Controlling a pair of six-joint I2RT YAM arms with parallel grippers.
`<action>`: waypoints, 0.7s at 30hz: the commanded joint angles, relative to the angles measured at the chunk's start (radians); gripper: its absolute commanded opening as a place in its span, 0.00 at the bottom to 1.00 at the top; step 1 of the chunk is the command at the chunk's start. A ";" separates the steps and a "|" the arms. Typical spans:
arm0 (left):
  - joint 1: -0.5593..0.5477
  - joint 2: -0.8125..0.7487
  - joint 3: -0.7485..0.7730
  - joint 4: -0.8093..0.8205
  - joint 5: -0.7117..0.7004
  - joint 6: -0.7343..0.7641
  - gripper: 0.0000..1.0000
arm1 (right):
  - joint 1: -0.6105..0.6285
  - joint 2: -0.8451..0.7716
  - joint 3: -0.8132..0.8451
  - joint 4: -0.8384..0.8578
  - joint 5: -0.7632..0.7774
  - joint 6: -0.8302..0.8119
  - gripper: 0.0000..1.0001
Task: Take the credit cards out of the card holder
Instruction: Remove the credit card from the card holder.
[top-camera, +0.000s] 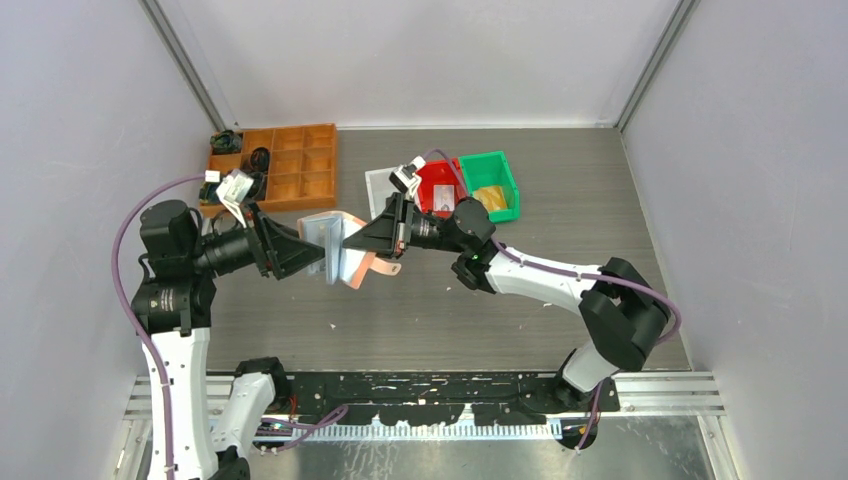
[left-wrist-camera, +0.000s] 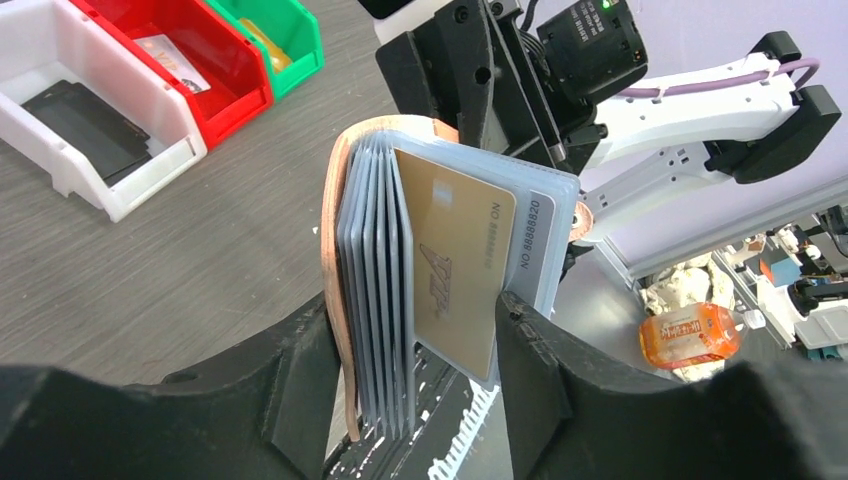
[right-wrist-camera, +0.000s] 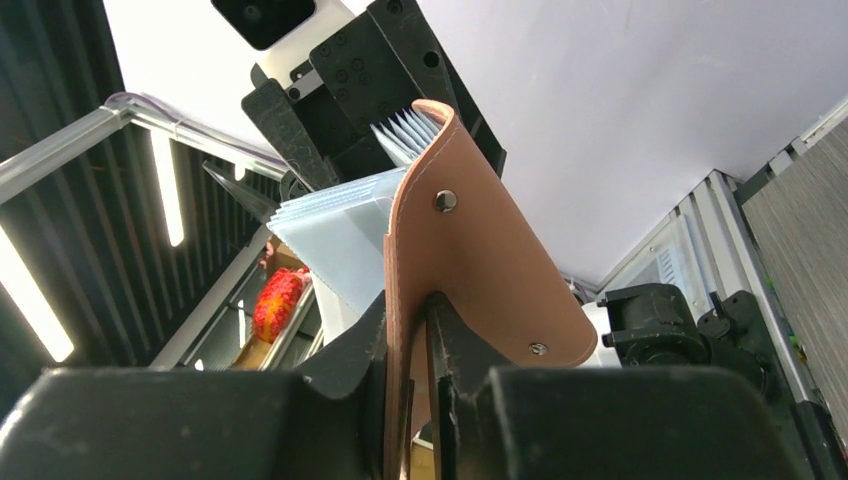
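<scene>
Salmon-pink card holder (top-camera: 352, 262) is held above the surface (top-camera: 450, 310), its cover pinched in the jaws of the right gripper (right-wrist-camera: 408, 335). A gold credit card (left-wrist-camera: 455, 270) is straddled by the parted jaws of the left gripper (left-wrist-camera: 420, 335).

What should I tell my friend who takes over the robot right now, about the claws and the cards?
Right claw: shut on the pink cover of the card holder, holding it up in the air.
Left claw: its fingers stand on either side of the pockets and a gold card. I cannot tell if it squeezes.
Done: a pale card lies in the red bin, a dark card in the white bin, and a yellow thing in the green bin.
Left: the gold card and a grey card behind it sit in the holder. Pull them out.
</scene>
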 joint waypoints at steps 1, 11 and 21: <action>-0.005 0.005 -0.013 -0.007 -0.033 0.007 0.53 | 0.027 -0.035 0.055 0.367 -0.007 0.095 0.19; -0.005 -0.014 -0.051 0.046 -0.028 -0.022 0.35 | 0.050 0.013 0.092 0.456 -0.010 0.165 0.16; -0.005 -0.082 -0.078 0.078 -0.328 0.049 0.10 | 0.062 0.005 0.100 0.456 -0.018 0.164 0.17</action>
